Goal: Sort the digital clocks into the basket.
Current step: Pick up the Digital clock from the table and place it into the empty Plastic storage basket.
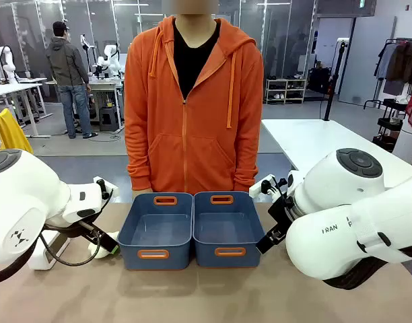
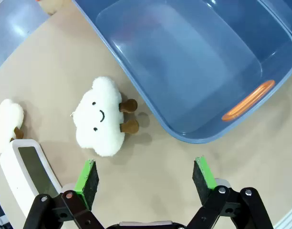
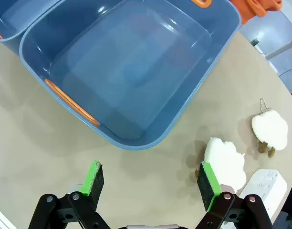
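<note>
Left gripper (image 2: 147, 183): jaws wide apart, nothing between the green pads; it hangs above the bare table (image 2: 151, 157).
Left clock (image 2: 27, 172): lies on the table outside the baskets, screen facing sideways, just beside one finger of this gripper.
Left clouds: one plush cloud (image 2: 100, 117) with a face lies between this clock and the left basket (image 2: 203, 139); a second cloud (image 2: 6, 119) lies just beside the clock's far end.
Right gripper (image 3: 151, 183): fully spread too, holding nothing, above the table near the right basket (image 3: 131, 143).
Right clock (image 3: 269, 187): on the table outside the basket, near one finger; I cannot see its screen.
Right clouds: one cloud (image 3: 225, 162) lies between this clock and the basket; another (image 3: 270, 128), with a small chain, lies farther out.
Baskets: side by side at the table's middle.
Person (image 1: 192, 101): orange hoodie, standing behind the baskets.
</note>
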{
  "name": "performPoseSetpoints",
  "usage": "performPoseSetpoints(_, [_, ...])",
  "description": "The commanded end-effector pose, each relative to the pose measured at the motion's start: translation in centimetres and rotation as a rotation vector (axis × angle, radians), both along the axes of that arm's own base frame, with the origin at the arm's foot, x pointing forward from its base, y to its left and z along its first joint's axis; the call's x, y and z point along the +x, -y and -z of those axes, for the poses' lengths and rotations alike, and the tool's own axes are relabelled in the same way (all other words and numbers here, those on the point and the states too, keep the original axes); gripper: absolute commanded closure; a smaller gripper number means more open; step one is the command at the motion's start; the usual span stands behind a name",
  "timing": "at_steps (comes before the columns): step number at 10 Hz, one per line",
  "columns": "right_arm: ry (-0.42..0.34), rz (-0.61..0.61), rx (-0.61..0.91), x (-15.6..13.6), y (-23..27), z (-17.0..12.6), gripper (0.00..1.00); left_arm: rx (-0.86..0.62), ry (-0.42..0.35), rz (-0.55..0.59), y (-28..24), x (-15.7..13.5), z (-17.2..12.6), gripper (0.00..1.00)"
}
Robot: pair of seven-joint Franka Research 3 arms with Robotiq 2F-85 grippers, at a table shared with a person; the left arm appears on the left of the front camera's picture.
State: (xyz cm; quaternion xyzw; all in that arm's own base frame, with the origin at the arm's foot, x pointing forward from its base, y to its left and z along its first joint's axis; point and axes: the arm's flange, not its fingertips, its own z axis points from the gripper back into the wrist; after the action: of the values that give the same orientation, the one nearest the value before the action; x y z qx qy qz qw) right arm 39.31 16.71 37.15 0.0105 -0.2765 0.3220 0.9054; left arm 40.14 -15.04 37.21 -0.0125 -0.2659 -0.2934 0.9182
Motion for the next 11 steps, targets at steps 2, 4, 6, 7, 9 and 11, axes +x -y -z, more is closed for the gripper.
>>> performPoseSetpoints(2, [0.0,0.0,0.0,0.0,0.0,0.0,0.0,0.0,0.0,0.0,0.0,0.0,0.0,0.0])
performPoseSetpoints(4, [0.0,0.0,0.0,0.0,0.0,0.0,0.0,0.0,0.0,0.0,0.0,0.0,0.0,0.0])
performPoseSetpoints(6, [0.0,0.0,0.0,0.0,0.0,0.0,0.0,0.0,0.0,0.0,0.0,0.0,0.0,0.0])
performPoseSetpoints(7, [0.0,0.0,0.0,0.0,0.0,0.0,0.0,0.0,0.0,0.0,0.0,0.0,0.0,0.0])
performPoseSetpoints(9, [0.033,-0.101,-0.005,0.3,0.4,-3.2,0.0,0.004,0.004,0.072,1.1,0.1,-3.2,0.0])
performPoseSetpoints(11, [0.102,-0.231,-0.035,1.2,5.3,-9.9,0.0,-0.067,0.001,0.062,-2.1,0.7,-9.9,0.0])
